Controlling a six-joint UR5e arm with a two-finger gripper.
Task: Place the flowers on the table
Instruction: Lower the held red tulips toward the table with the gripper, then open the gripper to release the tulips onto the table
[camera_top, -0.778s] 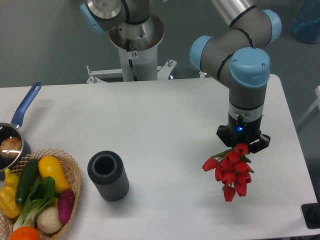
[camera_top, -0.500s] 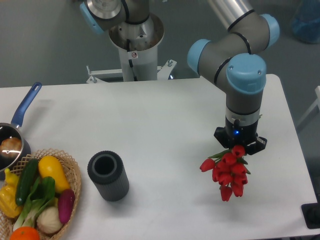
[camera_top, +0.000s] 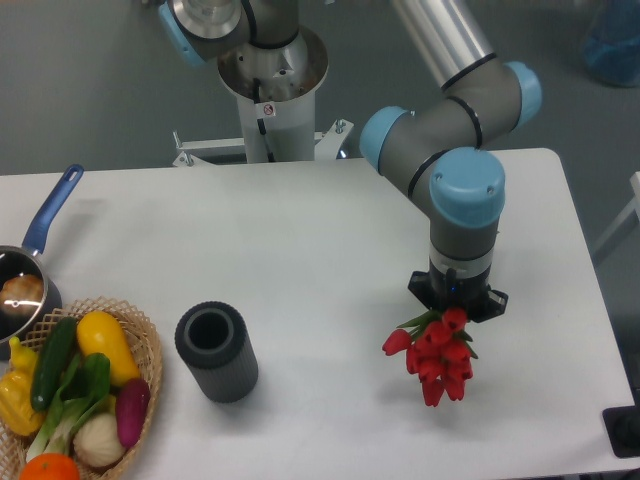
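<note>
The flowers (camera_top: 434, 355), a small bunch of red tulips with green leaves, hang buds toward the camera below my gripper (camera_top: 456, 302). The gripper points straight down over the right part of the white table (camera_top: 330, 240) and is shut on the stems, which are hidden under it. I cannot tell whether the buds touch the table top.
A dark grey ribbed cylinder vase (camera_top: 216, 351) stands left of centre near the front. A wicker basket (camera_top: 140, 345) with vegetables is at the front left corner. A blue-handled pan (camera_top: 35, 255) lies at the left edge. A second robot base (camera_top: 272, 75) stands behind the table.
The arm has moved left and slightly toward the front, carrying the tulips with it. The vase, basket and pan have not moved.
</note>
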